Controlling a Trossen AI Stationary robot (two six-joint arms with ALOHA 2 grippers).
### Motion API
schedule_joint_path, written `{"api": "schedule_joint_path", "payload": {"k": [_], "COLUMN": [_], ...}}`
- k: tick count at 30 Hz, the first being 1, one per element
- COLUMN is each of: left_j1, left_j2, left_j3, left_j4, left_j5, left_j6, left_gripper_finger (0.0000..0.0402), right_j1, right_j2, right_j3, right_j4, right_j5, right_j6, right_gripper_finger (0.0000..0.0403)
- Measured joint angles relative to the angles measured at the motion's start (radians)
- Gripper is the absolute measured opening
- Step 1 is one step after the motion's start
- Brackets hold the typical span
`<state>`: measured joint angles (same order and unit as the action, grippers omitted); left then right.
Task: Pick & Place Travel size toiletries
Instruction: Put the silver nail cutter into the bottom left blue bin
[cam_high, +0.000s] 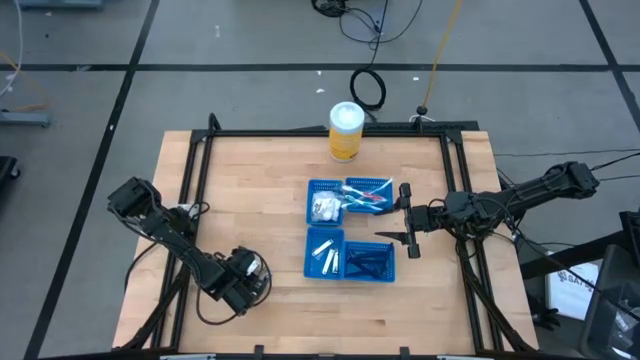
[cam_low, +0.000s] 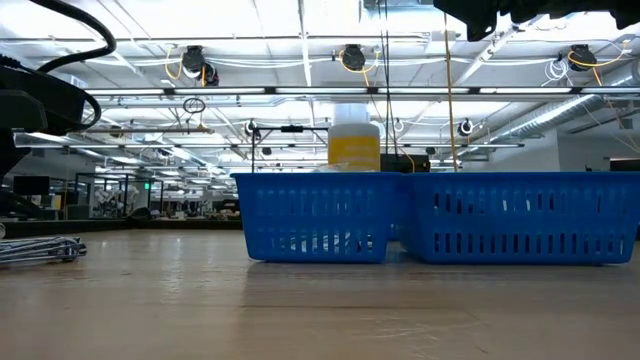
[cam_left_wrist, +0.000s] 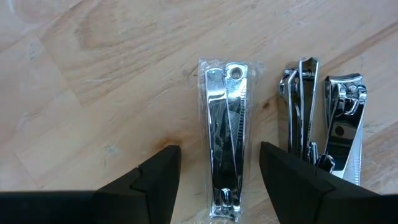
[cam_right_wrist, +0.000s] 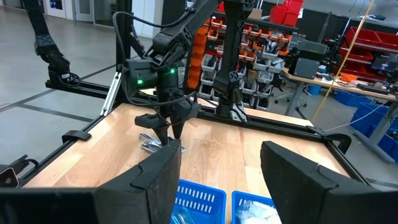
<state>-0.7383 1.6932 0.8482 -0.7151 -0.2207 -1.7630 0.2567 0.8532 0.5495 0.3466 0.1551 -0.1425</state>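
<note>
Chrome glints under clear wrap: a packaged nail clipper (cam_left_wrist: 224, 140) lies flat on the pale wooden table (cam_high: 250, 160), directly between the spread fingers (cam_left_wrist: 155, 180) of the left gripper (cam_left_wrist: 219, 180), which hangs straight over it without touching. Just beside that clipper lie two more nail clippers (cam_left_wrist: 323, 124), bare steel, side by side and touching.

The step in hand looks like the pick. Next the left gripper would need to drop and pinch the slim, slippery packet across its narrow width, without catching its neighbours.

From those clippers, the four blue mesh trays (cam_high: 348, 228) sit well apart toward the table's middle, already holding white packets (cam_high: 322, 208), toothbrushes (cam_high: 366, 196) and dark sticks (cam_high: 368, 262). The right gripper (cam_high: 403, 222) waits beside the trays, fingers spread and empty. A yellow canister (cam_high: 345, 132) stands beyond them.
</note>
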Motion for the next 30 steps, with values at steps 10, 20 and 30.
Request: {"api": "schedule_joint_path", "payload": {"k": [10,20,30], "left_j1": [0.0,-0.001,-0.002], "left_j2": [0.0,0.0,-0.016], "left_j3": [0.0,0.001,0.004], "left_j4": [0.001,0.013,-0.001], "left_j5": [0.009,0.003,-0.006], "left_j6": [0.006,-0.041,-0.037], "left_gripper_finger": [0.021,0.0057,0.0035], "right_j1": [0.0,0.0,0.0], "right_j2": [0.0,0.0,0.0], "right_j3": [0.0,0.0,0.0], "right_j4": [0.0,0.0,0.0], "right_j5": [0.0,0.0,0.0], "right_j6": [0.0,0.0,0.0], "right_gripper_finger": [0.0208,0.0208,0.0208]}}
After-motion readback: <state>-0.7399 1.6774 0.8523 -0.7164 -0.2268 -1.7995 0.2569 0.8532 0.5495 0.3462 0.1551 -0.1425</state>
